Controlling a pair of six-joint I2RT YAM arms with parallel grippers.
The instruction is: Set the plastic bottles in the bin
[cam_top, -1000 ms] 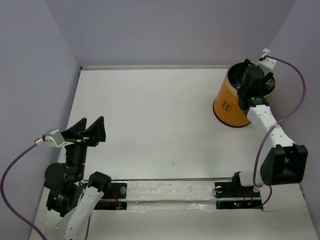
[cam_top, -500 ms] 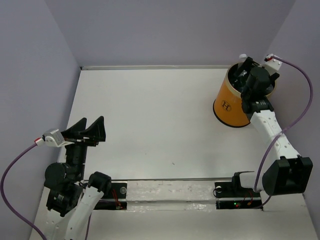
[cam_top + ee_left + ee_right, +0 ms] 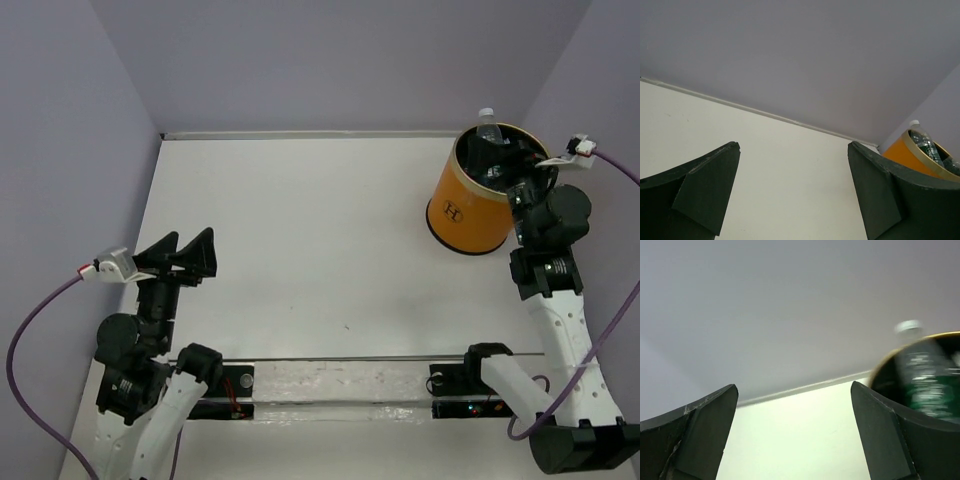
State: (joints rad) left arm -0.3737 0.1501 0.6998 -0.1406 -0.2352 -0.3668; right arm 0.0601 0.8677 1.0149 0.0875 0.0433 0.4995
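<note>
At the bin's rim, my right gripper (image 3: 520, 165) is spread wide with nothing in it.
From above I see the whole orange bin (image 3: 462, 205) right in front of that gripper, with plastic bottles (image 3: 487, 125) inside and one top poking out. The right wrist view shows a blurry green label on one bottle (image 3: 922, 375), just ahead and right of the gripper. My left gripper (image 3: 188, 240) is far from the bin, spread wide too, holding nothing.

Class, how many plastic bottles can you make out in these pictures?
2 for certain: a clear bottle standing in the orange bin, its cap poking above the far rim, and another beside it. More may lie hidden deeper inside the bin.
</note>
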